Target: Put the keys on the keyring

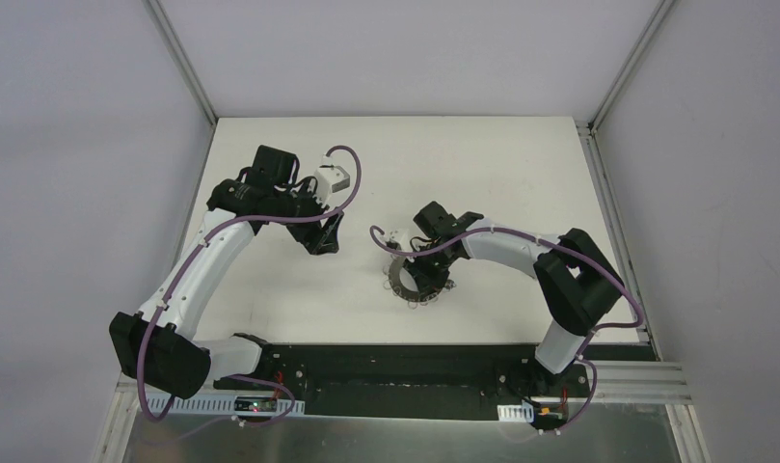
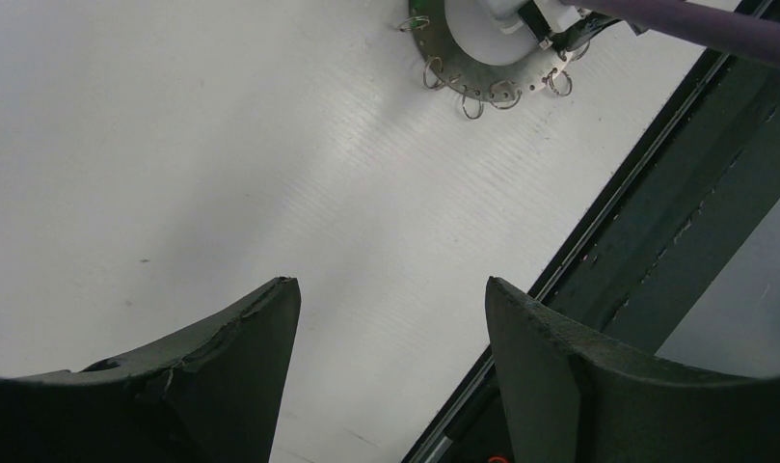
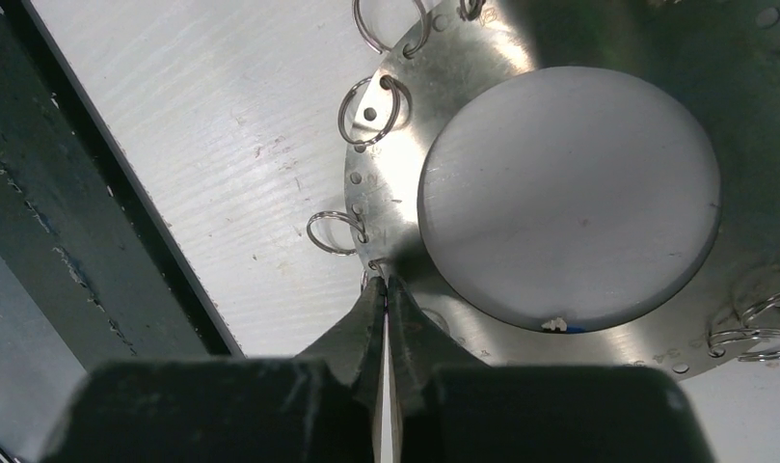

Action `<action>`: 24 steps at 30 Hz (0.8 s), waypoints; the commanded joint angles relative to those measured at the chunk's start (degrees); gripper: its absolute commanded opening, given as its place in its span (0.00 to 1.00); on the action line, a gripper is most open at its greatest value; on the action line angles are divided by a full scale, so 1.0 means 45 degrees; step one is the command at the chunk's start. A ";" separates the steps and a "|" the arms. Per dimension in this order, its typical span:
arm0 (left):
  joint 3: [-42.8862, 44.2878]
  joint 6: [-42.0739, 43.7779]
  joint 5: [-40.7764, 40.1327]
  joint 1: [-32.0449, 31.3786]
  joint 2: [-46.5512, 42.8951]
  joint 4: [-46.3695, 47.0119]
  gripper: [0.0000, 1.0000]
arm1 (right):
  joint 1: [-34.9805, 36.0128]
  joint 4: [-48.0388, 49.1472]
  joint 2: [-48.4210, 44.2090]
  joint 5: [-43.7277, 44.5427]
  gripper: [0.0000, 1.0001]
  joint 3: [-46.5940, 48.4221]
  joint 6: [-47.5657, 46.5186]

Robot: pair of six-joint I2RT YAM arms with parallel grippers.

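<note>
The keyring [image 1: 416,285] is a flat grey metal ring with small wire loops round its rim, lying on the white table [image 1: 482,174] near the middle, toward the near edge. My right gripper [image 3: 387,281] is shut at the keyring's [image 3: 393,183] outer edge, its tips pinching a small wire loop [image 3: 370,274] there. A tiny blue and white speck [image 3: 563,326] shows at the ring's inner rim; what it is I cannot tell. The keys are out of view. My left gripper [image 2: 390,285] hovers open and empty over bare table, well left of the keyring [image 2: 482,85].
The black base rail [image 1: 395,362] runs along the table's near edge, close to the keyring's near side, and shows as a dark strip [image 3: 77,241] left of the right fingers. White walls enclose the table on the other sides.
</note>
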 commanded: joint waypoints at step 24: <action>-0.0976 -0.1545 0.5856 -0.0019 0.1542 0.6657 0.49 | -0.1411 0.0730 -0.4923 -0.0951 0.00 -0.0166 -0.1387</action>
